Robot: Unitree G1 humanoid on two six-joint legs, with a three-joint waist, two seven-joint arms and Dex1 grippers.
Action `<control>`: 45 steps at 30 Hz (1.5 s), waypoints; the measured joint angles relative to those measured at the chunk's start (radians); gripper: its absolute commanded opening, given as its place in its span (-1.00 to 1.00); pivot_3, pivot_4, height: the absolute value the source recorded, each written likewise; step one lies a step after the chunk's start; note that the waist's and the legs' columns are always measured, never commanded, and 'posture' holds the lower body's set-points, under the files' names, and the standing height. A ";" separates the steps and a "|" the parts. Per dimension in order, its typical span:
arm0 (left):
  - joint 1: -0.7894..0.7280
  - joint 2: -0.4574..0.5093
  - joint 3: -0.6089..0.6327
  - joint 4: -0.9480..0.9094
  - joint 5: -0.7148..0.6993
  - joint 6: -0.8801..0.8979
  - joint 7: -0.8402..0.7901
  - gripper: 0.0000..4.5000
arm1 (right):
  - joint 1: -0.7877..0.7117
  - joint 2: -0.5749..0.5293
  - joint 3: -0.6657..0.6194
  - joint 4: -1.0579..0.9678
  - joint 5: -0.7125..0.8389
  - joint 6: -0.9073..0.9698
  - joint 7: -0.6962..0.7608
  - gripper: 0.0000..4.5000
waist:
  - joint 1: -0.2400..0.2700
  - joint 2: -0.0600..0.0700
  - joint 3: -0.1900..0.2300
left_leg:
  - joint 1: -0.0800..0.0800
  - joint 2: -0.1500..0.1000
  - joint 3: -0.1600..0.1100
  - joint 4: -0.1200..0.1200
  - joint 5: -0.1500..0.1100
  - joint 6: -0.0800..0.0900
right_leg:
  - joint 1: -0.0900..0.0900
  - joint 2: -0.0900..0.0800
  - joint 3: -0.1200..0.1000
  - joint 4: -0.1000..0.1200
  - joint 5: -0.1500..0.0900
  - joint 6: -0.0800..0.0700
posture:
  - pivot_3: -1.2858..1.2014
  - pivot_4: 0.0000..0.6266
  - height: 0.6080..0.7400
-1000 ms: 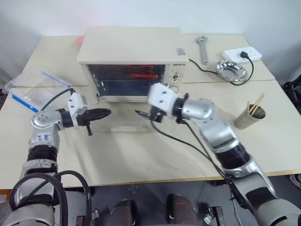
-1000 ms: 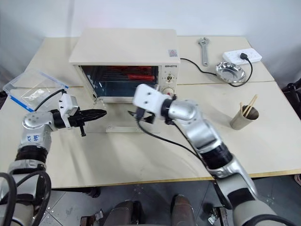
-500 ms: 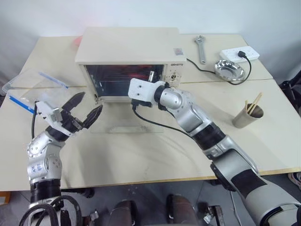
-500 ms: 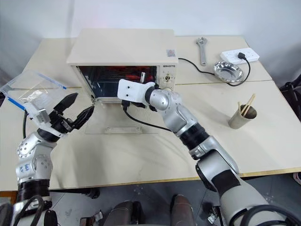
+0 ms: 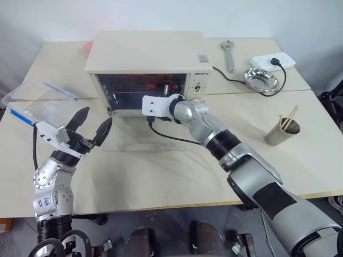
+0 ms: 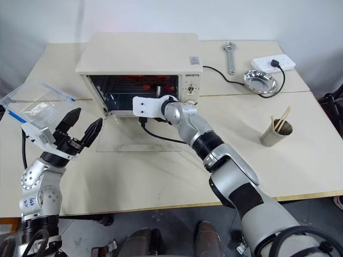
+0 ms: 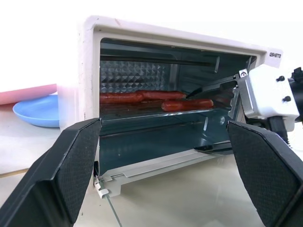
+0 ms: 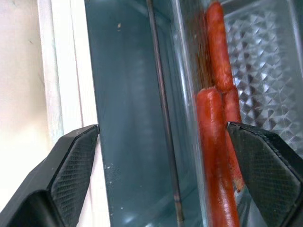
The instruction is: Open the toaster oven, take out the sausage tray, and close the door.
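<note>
Inside the mouth of the toaster oven (image 5: pixel 146 69), your right gripper (image 7: pixel 208 90) stood with its jaws spread wide and nothing between them. One black finger (image 8: pixel 71 179) lay by the cream-white edge of the opening; the other (image 8: pixel 270 175) lay on the side of the red sausages (image 8: pixel 215 156). Through the left wrist camera you could see a fingertip reaching in just above the front edge of the sausage tray (image 7: pixel 156 112), close to the right-hand sausage; whether it touched the tray I cannot tell. That tray sat on the rack inside the oven, with long red sausages lying across it.

Left of the oven and nearer to you, your left gripper (image 5: pixel 91 127) hung above the table (image 5: pixel 161 171), jaws wide apart and empty, pointing toward the open cavity. It was well apart from the oven's body.

Your door (image 5: pixel 143 143) lay folded down flat in front of the oven, its clear glass resting level over the table and its handle bar at the near edge.

Farther out, a clear plastic box with blue clips (image 5: pixel 37 99) sat on the left side of the table. To the right, past the oven, a black cord (image 5: pixel 230 80) ran to a white power strip (image 5: pixel 274 61), with a small round steel dish (image 5: pixel 261 80) beside it and a wrench (image 5: pixel 230 54) at the far edge. A metal cup with wooden sticks (image 5: pixel 281 131) stood at the right.
</note>
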 measured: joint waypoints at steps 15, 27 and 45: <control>-0.022 0.009 -0.005 0.006 0.003 0.000 0.019 1.00 | -0.088 0.037 -0.003 0.179 -0.002 -0.025 -0.076 -0.36 | 0.000 0.000 0.000 | 0.000 0.000 0.000 0.000 0.000 0.000 | 0.000 0.000 0.000 0.000 0.000 0.000 | 0.03 -0.52 1.00; -0.081 0.016 -0.028 0.058 0.003 0.009 0.009 1.00 | -0.110 0.033 0.032 0.206 -0.094 -0.043 -0.129 -0.99 | -0.001 0.000 0.000 | 0.000 0.001 0.000 -0.001 0.000 0.000 | 0.000 0.000 0.000 -0.001 0.000 0.000 | 0.03 -0.52 1.00; -0.264 0.060 -0.049 0.285 0.040 -0.031 -0.071 1.00 | 0.165 -0.079 0.060 -0.313 -0.214 0.005 -0.040 -0.99 | -0.023 0.000 0.000 | 0.000 0.000 0.000 -0.002 0.000 -0.001 | -0.001 0.001 -0.001 -0.002 0.000 0.000 | 0.03 -0.52 1.00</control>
